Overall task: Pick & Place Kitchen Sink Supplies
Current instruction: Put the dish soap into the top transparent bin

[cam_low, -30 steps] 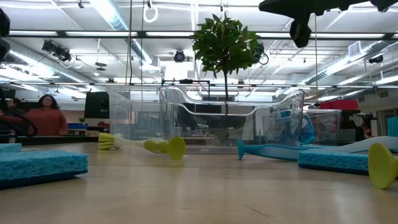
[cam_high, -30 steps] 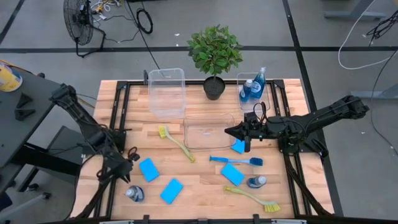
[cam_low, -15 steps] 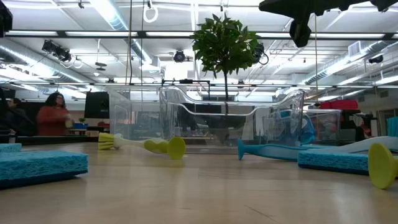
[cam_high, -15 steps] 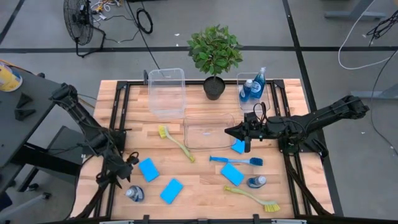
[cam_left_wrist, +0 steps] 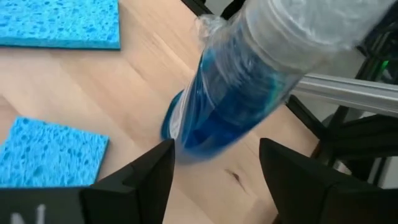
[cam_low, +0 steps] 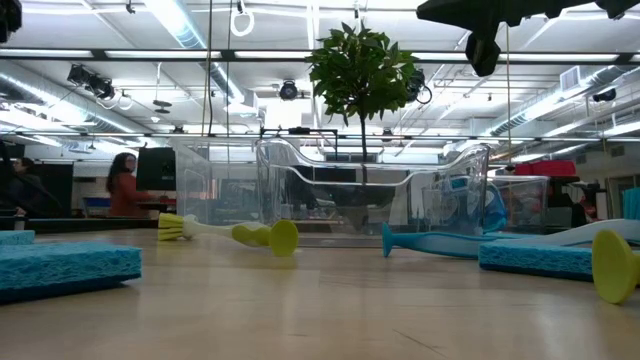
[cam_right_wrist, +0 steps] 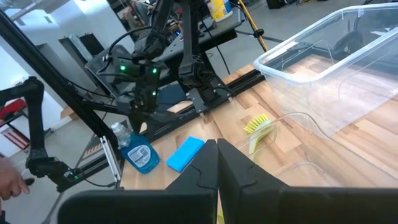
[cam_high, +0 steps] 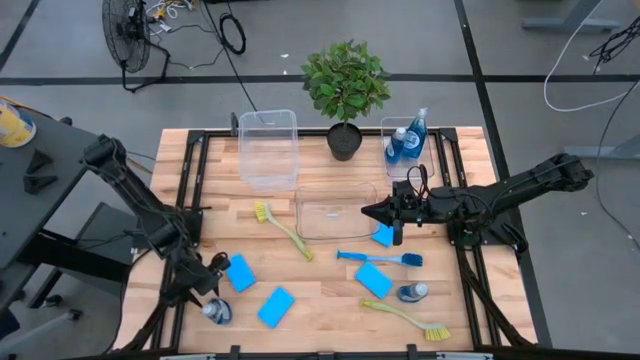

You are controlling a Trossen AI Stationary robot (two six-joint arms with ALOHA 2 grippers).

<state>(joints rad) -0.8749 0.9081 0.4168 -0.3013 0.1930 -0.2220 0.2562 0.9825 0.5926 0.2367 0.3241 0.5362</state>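
A small clear bottle of blue liquid stands on its base at the table's near left corner. My left gripper is over it, open. In the left wrist view its fingers stand on either side of the bottle with a gap to each. My right gripper hangs shut and holds nothing above the middle clear bin. Blue sponges, two yellow-green brushes, a blue brush and another bottle are spread over the table.
A clear bin stands at the far left. Another bin at the far right holds two bottles. The potted plant stands between them. One sponge lies under my right arm. A person walks in the room behind.
My left gripper has moved toward the table's near edge, closing in on the bottle at the near left corner. The bottle has stayed where it was. The person in the background has walked to the right.
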